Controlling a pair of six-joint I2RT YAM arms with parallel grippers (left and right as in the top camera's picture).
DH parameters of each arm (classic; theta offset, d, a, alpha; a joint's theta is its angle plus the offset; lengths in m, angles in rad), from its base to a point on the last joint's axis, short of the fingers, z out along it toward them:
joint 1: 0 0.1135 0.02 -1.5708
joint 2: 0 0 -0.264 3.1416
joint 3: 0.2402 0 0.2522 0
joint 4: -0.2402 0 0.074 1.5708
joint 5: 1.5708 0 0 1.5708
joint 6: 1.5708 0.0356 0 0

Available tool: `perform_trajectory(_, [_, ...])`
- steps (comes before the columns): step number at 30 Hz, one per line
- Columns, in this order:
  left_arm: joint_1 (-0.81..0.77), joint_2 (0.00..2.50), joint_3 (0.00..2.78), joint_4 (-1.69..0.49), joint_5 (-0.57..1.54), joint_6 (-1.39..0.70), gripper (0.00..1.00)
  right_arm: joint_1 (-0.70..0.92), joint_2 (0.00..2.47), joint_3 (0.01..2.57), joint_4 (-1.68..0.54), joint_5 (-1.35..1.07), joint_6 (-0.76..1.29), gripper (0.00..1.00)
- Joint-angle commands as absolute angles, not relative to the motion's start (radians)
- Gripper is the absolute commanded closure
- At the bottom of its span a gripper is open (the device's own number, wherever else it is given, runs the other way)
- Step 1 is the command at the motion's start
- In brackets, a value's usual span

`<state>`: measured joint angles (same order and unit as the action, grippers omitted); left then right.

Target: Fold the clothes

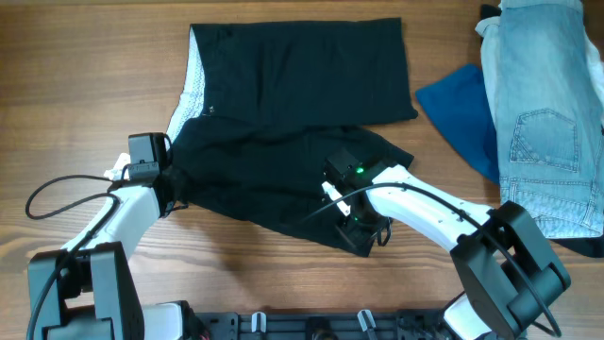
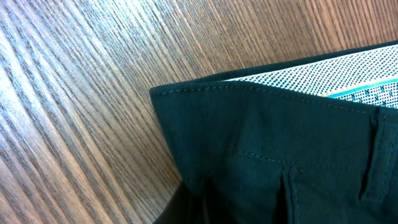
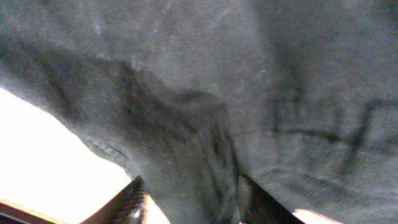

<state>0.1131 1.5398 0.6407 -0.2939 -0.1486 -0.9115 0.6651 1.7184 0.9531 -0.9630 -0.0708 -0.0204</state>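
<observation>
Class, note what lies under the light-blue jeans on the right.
A bright blue cloth pokes out from under the jeans' left edge; how far it runs beneath them is hidden.

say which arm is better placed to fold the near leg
Right: its fingers are closing on the black shorts at the near leg's hem; the left arm sits by the waistband.

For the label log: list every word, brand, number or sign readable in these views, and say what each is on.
No text can be read in any view.
black shorts: no print or label visible.
inner waistband: a dotted weave and a pale blue strip with dark specks, too blurred to read as letters.
denim jeans: no legible patch or tag.
green light on the right arm: a lamp, not a sign.
</observation>
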Motion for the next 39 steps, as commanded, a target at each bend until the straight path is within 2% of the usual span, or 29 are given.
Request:
perform_trajectory(1, [0.116, 1.600, 0.606, -0.305, -0.114, -0.855, 0.96, 0.669, 1.718, 0.946, -0.957, -0.045, -0.026, 0.80])
perform_trajectory(2, [0.116, 1.600, 0.606, -0.311, -0.114, -0.837, 0.96, 0.669, 1.718, 0.946, -0.953, -0.044, -0.026, 0.96])
perform_trajectory(5, [0.116, 1.596, 0.608, -0.315, -0.113, -0.837, 0.96, 0.669, 1.718, 0.971, -0.954, -0.045, 0.023, 0.96])
perform_trajectory(7, [0.116, 1.536, 0.656, -0.353, -0.064, -0.720, 0.96, 0.656, 1.717, 1.023, -0.992, -0.020, 0.173, 0.96])
perform_trajectory(9, [0.116, 1.413, 0.746, -0.482, -0.061, -0.630, 0.96, 0.600, 1.713, 1.116, -1.060, -0.027, 0.239, 0.96])
perform_trajectory(12, [0.116, 1.235, 0.806, -0.592, -0.079, -0.601, 0.96, 0.543, 1.660, 1.231, -1.140, -0.031, 0.240, 0.96])
perform_trajectory(15, [0.116, 0.982, 0.814, -0.666, -0.080, -0.579, 0.96, 0.438, 1.472, 1.359, -1.193, -0.033, 0.258, 0.96])
perform_trajectory(19, [0.116, 0.754, 0.814, -0.736, -0.065, -0.580, 0.96, 0.313, 1.261, 1.382, -1.238, -0.060, 0.299, 0.96])
perform_trajectory(21, [0.116, 0.692, 0.814, -0.770, -0.052, -0.580, 0.96, 0.291, 1.181, 1.382, -1.258, -0.060, 0.299, 0.96])
perform_trajectory(24, [0.116, 0.701, 0.814, -0.785, -0.053, -0.580, 0.96, 0.291, 1.164, 1.382, -1.161, -0.010, 0.287, 0.96])
perform_trajectory(28, [0.116, 0.843, 0.814, -0.697, -0.053, -0.579, 0.96, 0.289, 1.326, 1.382, -0.931, 0.064, 0.220, 0.96])
perform_trajectory(33, [0.116, 1.105, 0.814, -0.355, -0.061, -0.579, 0.96, 0.251, 1.657, 1.382, -0.514, 0.023, 0.133, 0.96])
perform_trajectory(39, [0.115, 1.370, 0.814, 0.076, -0.060, -0.575, 0.96, 0.225, 1.905, 1.382, -0.214, 0.018, 0.139, 0.96])
